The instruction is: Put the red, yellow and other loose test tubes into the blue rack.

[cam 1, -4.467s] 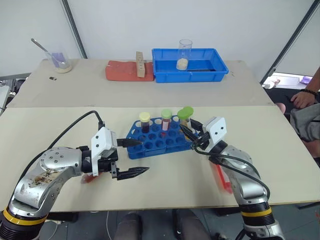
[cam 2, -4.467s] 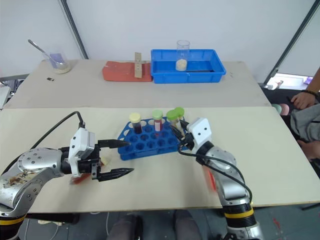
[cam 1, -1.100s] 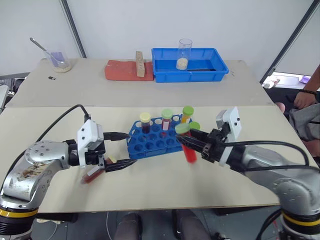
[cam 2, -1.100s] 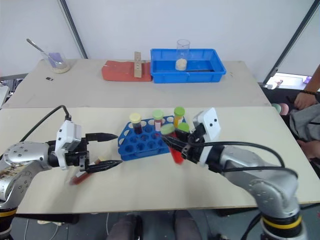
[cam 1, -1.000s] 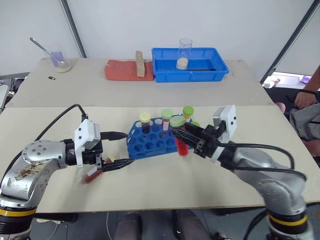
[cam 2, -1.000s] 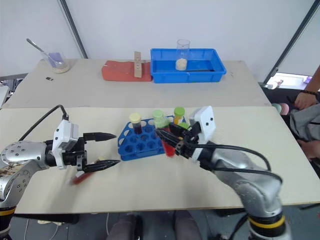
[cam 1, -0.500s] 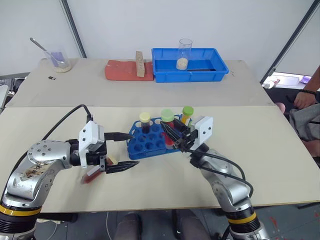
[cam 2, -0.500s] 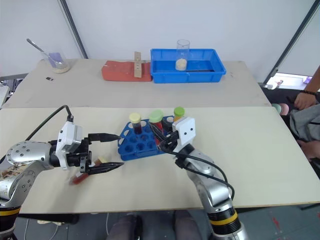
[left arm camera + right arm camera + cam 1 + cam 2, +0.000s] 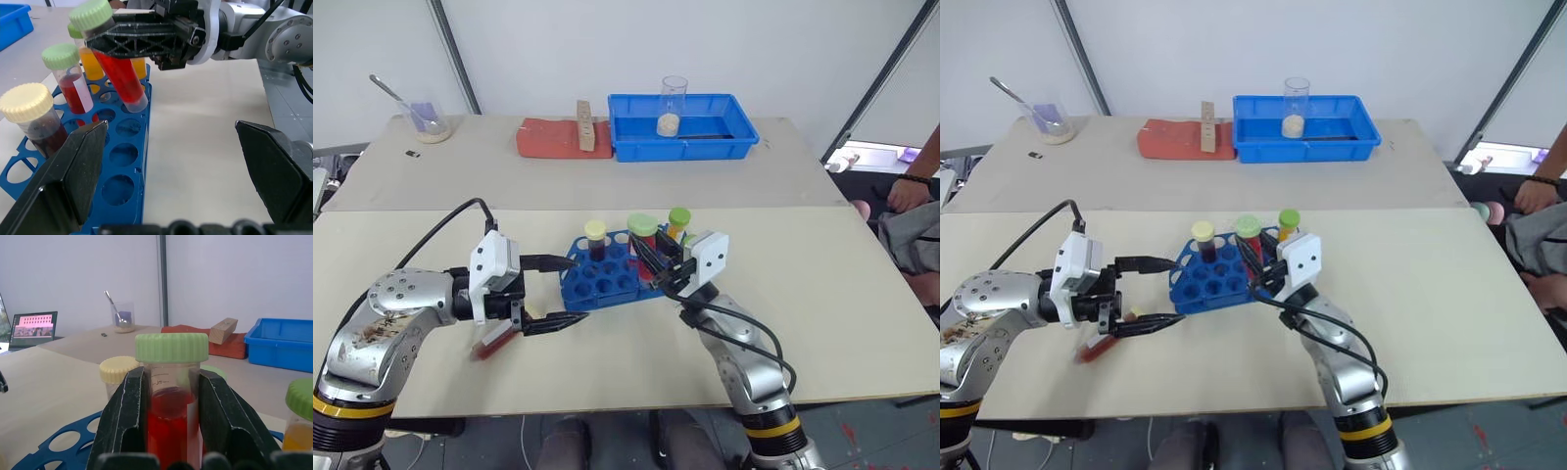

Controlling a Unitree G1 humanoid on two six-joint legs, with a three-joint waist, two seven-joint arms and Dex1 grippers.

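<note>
The blue rack (image 9: 612,274) stands mid-table and holds a yellow-capped dark tube (image 9: 596,238), a green-capped orange tube (image 9: 679,221) and a green-capped red tube (image 9: 68,78). My right gripper (image 9: 646,257) is shut on another green-capped red test tube (image 9: 171,396). That tube hangs tilted over the rack's right half, its bottom just above the holes (image 9: 132,100). My left gripper (image 9: 553,292) stands open beside the rack's left end with nothing between its fingers (image 9: 73,171). A loose red tube (image 9: 494,340) lies on the table under the left hand.
At the back stand a blue bin (image 9: 715,147) with a glass beaker (image 9: 673,106), a red pad (image 9: 548,139) with a wooden block, and a beaker holding a spoon (image 9: 429,119). A person's arm (image 9: 913,188) shows at the right edge.
My right gripper has carried the green-capped red tube leftward from beside the rack to over its holes and raised it a little. The left gripper has stayed open in place.
</note>
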